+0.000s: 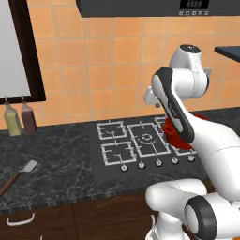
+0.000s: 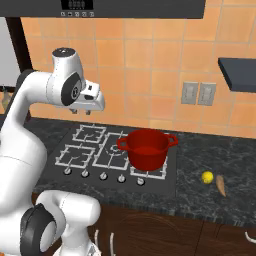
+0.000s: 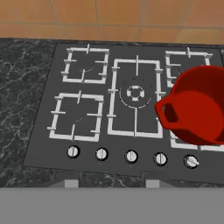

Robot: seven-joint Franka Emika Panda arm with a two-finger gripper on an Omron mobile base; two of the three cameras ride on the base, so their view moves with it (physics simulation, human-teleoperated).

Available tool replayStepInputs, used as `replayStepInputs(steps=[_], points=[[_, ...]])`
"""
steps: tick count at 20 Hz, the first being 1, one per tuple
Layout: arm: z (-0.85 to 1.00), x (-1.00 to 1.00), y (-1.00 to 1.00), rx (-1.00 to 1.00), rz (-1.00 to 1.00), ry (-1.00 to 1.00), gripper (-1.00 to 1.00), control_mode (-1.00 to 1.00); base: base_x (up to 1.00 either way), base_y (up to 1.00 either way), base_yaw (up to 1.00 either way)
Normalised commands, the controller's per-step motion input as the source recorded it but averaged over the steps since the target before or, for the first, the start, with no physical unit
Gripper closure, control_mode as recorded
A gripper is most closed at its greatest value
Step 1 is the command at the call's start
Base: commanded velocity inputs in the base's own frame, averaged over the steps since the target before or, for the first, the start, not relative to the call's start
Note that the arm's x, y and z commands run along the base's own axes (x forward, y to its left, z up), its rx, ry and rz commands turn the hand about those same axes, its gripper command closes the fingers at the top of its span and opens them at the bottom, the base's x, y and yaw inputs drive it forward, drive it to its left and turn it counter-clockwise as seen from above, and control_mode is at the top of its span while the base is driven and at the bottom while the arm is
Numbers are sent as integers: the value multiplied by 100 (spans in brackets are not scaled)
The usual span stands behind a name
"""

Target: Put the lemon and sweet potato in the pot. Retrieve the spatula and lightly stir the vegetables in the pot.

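The red pot (image 2: 147, 150) stands on the hob's right front burner, and its inside looks empty in the hand view (image 3: 199, 105). The arm hides most of the pot (image 1: 175, 137) in the left base view. On the counter right of the hob lie the yellow lemon (image 2: 207, 177) and, just beside it, the tan sweet potato (image 2: 220, 185). Far to the left, the spatula (image 1: 18, 174) rests on the counter near its front edge. My gripper (image 2: 82, 112) hangs high above the hob's left burners, pointing down. Its fingertips stand apart, open, with nothing between them (image 3: 111, 183).
The black hob (image 3: 92, 144) has several burners and a row of knobs along its front. Two bottles (image 1: 19, 119) stand against the tiled wall at the far left. A dark shelf (image 2: 237, 74) juts out at the right above wall outlets (image 2: 199, 93). A hood (image 2: 125, 7) hangs overhead.
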Motion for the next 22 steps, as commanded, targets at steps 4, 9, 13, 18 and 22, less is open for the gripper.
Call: replayStepInputs(steps=[4,9,13,18,22], points=[[0,0,0,0,0,0,-100,100,0,-3,-1],[0,0,0,0,0,0,-100,100,0,-78,-7],[0,0,0,0,0,0,-100,100,8,-95,-8],[0,0,0,0,0,0,-100,100,23,-75,-5],[0,14,-24,1,0,0,-100,-100,20,-22,0]])
